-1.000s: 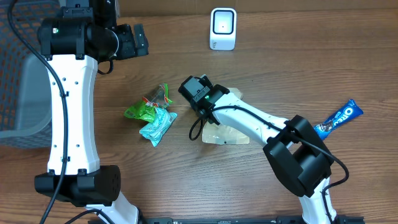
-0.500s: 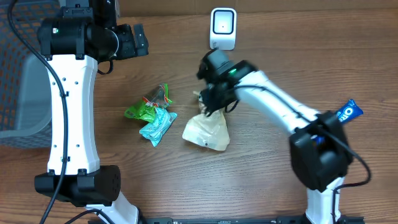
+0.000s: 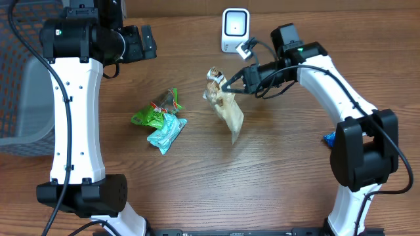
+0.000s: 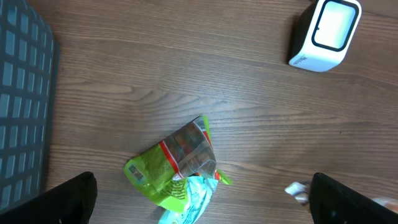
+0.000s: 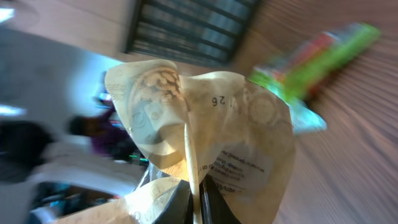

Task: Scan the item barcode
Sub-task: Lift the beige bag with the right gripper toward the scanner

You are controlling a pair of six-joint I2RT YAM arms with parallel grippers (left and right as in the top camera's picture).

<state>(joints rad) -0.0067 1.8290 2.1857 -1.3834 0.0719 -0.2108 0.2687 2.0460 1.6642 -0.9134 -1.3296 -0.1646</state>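
Right pincer (image 3: 230, 85), overhead view: we see it closed on the top edge of the tan snack bag (image 3: 228, 108), which hangs from it near the white scanner (image 3: 235, 29). A green packet (image 3: 152, 117) and a teal packet (image 3: 165, 133) lie touching on the tabletop (image 3: 275, 196), left of the bag. The left pincer (image 3: 148, 40) is at the far left.

Left wrist view: its fingers (image 4: 59, 199) stand fully apart, holding nothing, above the green packet (image 4: 177, 165); the scanner (image 4: 323, 31) sits upper right.

Right wrist view: the jaws pinch the bag (image 5: 205, 137) at its seam, with the green packet (image 5: 317, 56) blurred beyond.
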